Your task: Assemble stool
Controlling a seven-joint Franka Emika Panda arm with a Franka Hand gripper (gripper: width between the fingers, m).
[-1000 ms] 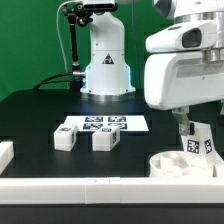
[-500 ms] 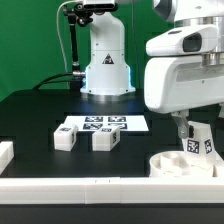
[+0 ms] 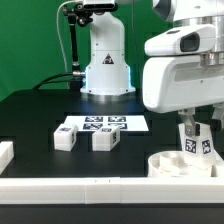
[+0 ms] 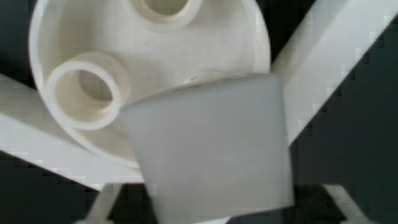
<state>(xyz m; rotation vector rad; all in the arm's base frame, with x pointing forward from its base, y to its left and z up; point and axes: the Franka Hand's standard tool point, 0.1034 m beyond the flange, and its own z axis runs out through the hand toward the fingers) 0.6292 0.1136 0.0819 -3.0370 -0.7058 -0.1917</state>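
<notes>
From my exterior view I read the seat disc (image 3: 182,165), the two loose legs (image 3: 66,138) (image 3: 104,140) and the border bar (image 3: 100,190) as smooth, matt white moulded plastic, the legs carrying flat black-and-white printed tags. In my wrist view the close leg (image 4: 210,140) shows a plain, smooth, slightly satin face with no visible grain. The table (image 3: 30,115) is matt black, the marker board (image 3: 100,124) a flat matt white sheet, and the arm's housing (image 3: 178,75) glossy white plastic with bright highlights.

The arm (image 3: 182,65) hangs at the exterior view's right, jaws pointing down, closed on a leg.
</notes>
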